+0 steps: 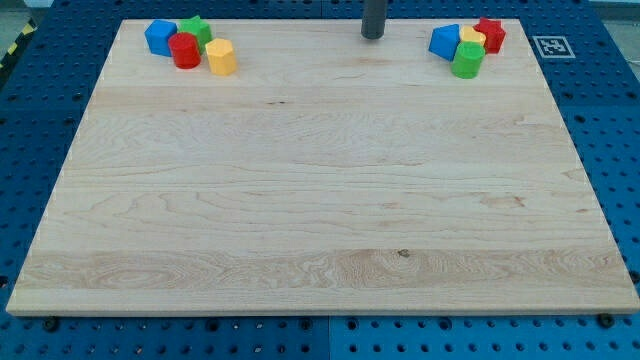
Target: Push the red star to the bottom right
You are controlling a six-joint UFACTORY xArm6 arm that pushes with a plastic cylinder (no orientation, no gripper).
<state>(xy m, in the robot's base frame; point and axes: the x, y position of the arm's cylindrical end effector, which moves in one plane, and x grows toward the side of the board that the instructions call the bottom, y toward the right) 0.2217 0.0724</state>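
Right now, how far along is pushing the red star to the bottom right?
Nothing looks done: the red star sits at the board's top right, packed with a blue block, yellow block and green block. In hand: my tip stands at top centre, apart from the star. Left: the approach and the entire push.

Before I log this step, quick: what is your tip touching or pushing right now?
My tip: touching no block, at the board's top edge, between the two clusters; the red star sits off to the view's right.
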